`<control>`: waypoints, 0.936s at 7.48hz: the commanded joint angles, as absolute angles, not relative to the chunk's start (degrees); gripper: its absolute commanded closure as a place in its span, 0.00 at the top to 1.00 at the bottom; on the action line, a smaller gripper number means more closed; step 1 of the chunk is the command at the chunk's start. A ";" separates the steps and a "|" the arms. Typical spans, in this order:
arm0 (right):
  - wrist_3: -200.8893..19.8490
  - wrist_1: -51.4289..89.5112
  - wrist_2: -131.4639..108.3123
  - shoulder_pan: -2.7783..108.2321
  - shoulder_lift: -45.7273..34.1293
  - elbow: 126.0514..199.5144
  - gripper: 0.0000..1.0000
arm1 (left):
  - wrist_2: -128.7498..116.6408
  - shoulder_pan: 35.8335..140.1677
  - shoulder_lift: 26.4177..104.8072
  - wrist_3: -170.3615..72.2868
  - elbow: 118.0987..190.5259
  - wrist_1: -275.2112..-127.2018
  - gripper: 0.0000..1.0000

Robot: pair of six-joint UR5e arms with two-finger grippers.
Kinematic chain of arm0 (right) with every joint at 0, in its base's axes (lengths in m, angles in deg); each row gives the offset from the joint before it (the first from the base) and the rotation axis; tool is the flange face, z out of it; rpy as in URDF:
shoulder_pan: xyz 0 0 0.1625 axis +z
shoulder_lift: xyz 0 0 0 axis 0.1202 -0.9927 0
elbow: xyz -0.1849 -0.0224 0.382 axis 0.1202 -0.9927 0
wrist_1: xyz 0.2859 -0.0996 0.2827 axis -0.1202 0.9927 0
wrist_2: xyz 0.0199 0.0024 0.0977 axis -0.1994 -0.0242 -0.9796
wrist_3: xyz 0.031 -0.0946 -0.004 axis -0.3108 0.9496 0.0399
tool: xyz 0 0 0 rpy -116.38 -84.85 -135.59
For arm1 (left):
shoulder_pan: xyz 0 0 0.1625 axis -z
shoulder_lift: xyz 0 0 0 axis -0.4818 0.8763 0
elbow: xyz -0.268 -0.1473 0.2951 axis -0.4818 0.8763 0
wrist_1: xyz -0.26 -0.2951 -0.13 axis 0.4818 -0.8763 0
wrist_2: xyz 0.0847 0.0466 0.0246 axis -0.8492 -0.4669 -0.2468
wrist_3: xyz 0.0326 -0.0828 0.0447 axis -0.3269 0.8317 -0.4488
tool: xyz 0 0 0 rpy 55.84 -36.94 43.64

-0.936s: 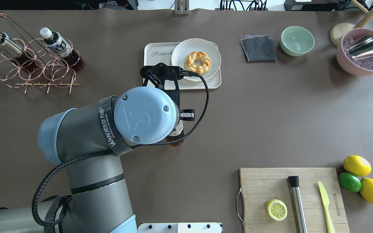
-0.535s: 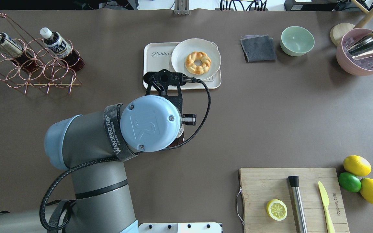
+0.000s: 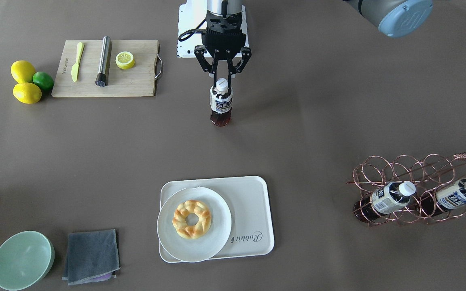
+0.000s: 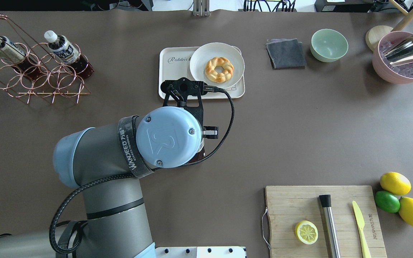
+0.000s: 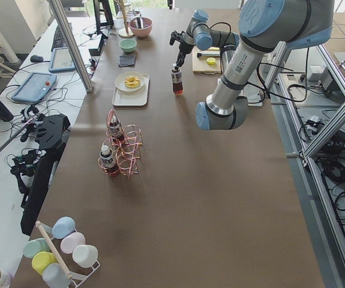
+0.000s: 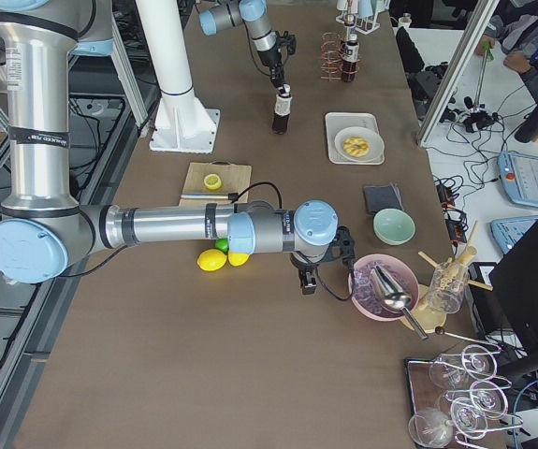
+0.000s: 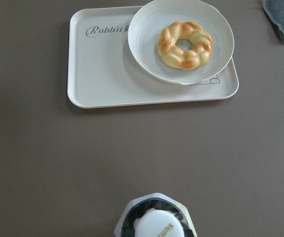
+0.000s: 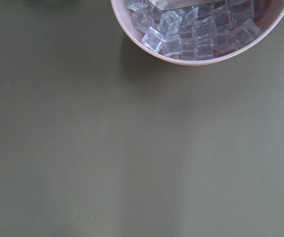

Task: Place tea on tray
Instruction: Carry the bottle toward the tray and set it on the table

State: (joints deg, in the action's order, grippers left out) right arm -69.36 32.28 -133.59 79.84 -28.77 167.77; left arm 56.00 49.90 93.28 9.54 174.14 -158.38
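Note:
The tea (image 3: 221,106), a small bottle of brown drink with a white cap, stands upright near the robot's side of the table. My left gripper (image 3: 222,82) points down at a slant and is shut on its cap. In the overhead view the left wrist hides most of the bottle. In the left wrist view the cap (image 7: 154,225) sits at the bottom edge and the tray (image 7: 102,74) lies ahead. The cream tray (image 3: 253,202) is across open table from the bottle. My right gripper (image 6: 306,278) hangs beside the pink bowl; I cannot tell whether it is open or shut.
A white plate with a pastry ring (image 3: 194,224) covers half the tray. Two more bottles lie in a copper wire rack (image 3: 419,178). A cutting board (image 3: 136,85) with lemon half, knife and steel rod lies beside the held bottle. The pink ice bowl (image 4: 380,68), green bowl (image 4: 329,44) and grey cloth (image 4: 286,53) stand on the right.
The left wrist has shifted slightly right and toward the table's near edge in the overhead view. It now covers more of the bottle. Nothing else moved.

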 commanded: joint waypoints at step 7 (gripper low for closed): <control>-70.85 32.29 -133.57 79.84 -26.97 167.96 1.00 | 55.91 48.76 92.78 9.53 174.17 -159.02 0.41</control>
